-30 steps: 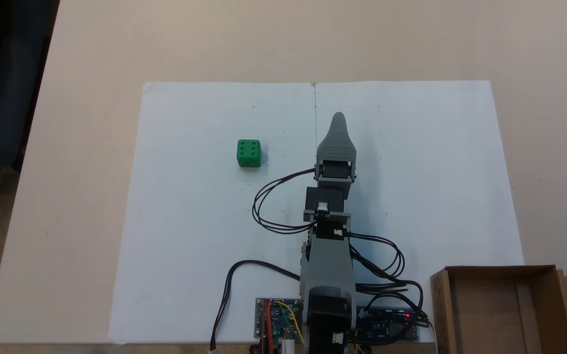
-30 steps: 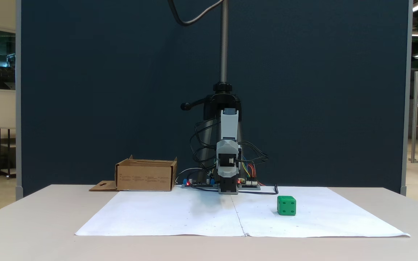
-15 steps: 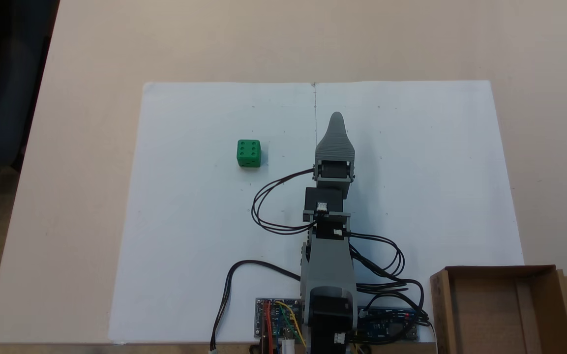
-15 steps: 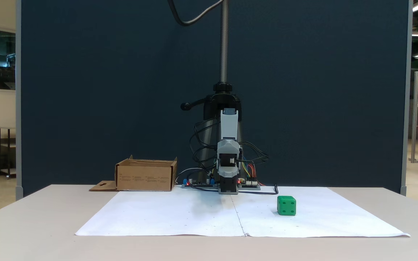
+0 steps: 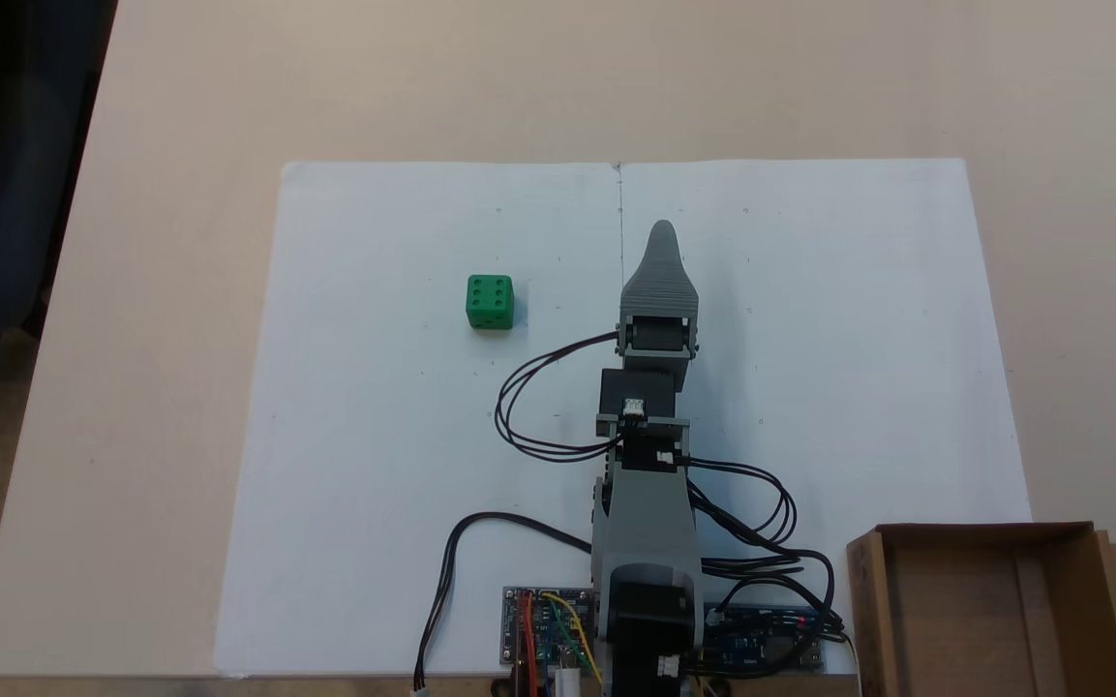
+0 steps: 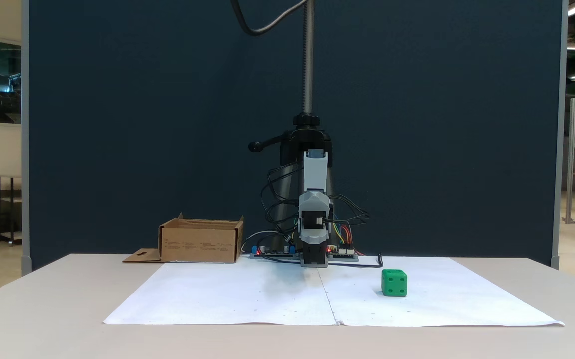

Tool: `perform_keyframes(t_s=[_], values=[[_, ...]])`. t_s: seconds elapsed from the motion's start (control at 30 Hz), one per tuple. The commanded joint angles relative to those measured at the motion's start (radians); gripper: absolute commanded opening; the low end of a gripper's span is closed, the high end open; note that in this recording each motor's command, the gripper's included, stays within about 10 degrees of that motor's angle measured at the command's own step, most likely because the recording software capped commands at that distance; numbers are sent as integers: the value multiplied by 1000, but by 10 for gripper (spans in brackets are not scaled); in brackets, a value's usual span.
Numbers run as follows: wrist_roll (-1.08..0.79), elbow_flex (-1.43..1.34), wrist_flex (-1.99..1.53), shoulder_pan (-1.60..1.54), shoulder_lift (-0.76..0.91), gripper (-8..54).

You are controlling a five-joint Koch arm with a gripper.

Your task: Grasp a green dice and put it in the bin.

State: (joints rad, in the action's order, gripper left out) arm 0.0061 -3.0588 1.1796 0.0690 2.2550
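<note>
While I am resting folded over my base, the dice [image 5: 490, 302] is sitting alone on the paper [image 5: 403, 436], well apart from me.

From above my gripper [image 5: 664, 232] is showing as a single grey tip, one jaw lying behind the other, so I cannot tell whether my fingers are spread or pressed together. I am judging the dice to be light, stiff plastic with smooth, slightly slippery faces, so I am planning to pinch two opposite flat sides, clear of the rounded edges. That top view is showing six pips and the bin's [image 5: 988, 530] open inside; the front view is giving me the dice's height [image 6: 394, 283], its flat seating and the bin's outer wall [image 6: 200, 243].
</note>
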Motion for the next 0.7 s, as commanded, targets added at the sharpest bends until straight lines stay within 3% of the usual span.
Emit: perform_keyframes(t_s=[0.0, 0.4, 0.67], values=[[-60, -71, 71, 17, 110, 445], [-71, -46, 55, 17, 110, 431], [-71, 245, -429, 31, 115, 434]])
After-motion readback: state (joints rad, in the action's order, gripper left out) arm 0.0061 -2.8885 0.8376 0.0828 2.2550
